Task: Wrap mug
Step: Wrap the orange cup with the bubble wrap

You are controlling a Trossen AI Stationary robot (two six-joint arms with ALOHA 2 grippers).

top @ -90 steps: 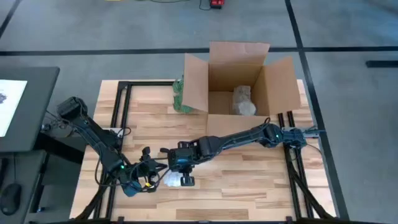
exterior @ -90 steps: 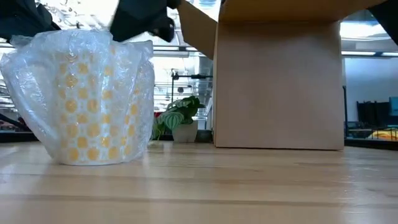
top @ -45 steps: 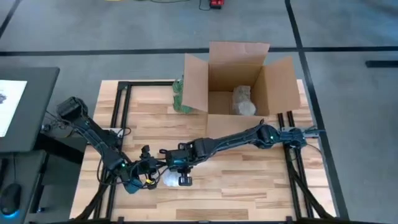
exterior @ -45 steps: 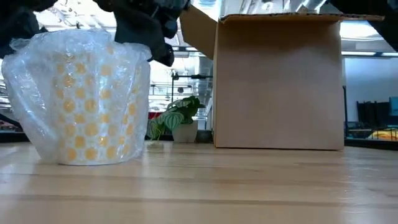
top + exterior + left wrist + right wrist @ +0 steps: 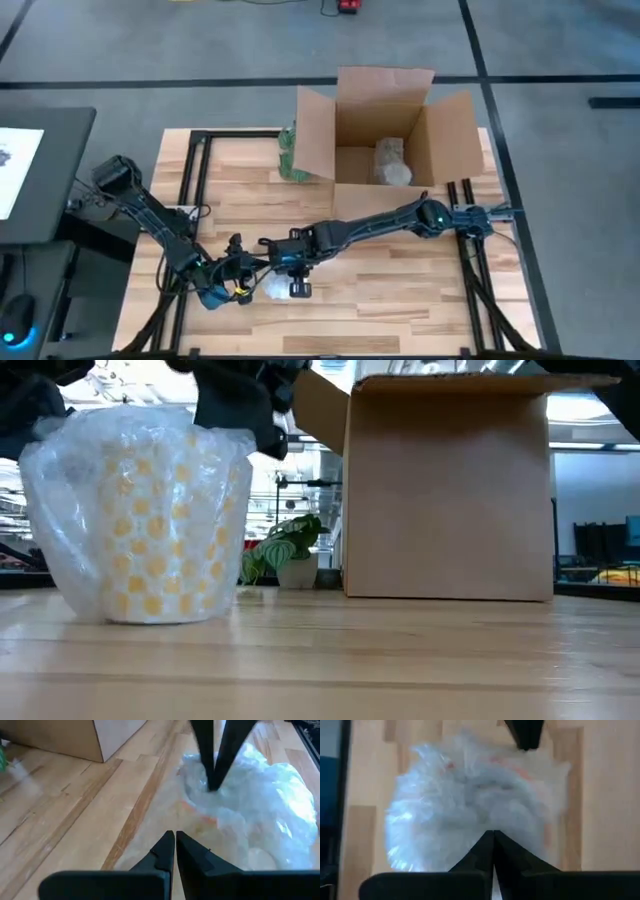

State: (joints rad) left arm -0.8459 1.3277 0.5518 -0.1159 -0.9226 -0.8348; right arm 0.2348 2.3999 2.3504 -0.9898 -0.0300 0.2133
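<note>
The mug, swathed in bubble wrap, stands on the tabletop directly under the right claw, whose fingers meet tip to tip; the left claw, fingers pressed together too, sits just beside it

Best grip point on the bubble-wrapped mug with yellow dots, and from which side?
Probably from above: the bubble-wrapped mug with yellow dots stands upright, loose wrap gathered at its top. The right gripper, shut, already hangs over that bunched top; the left gripper is beside it.
</note>
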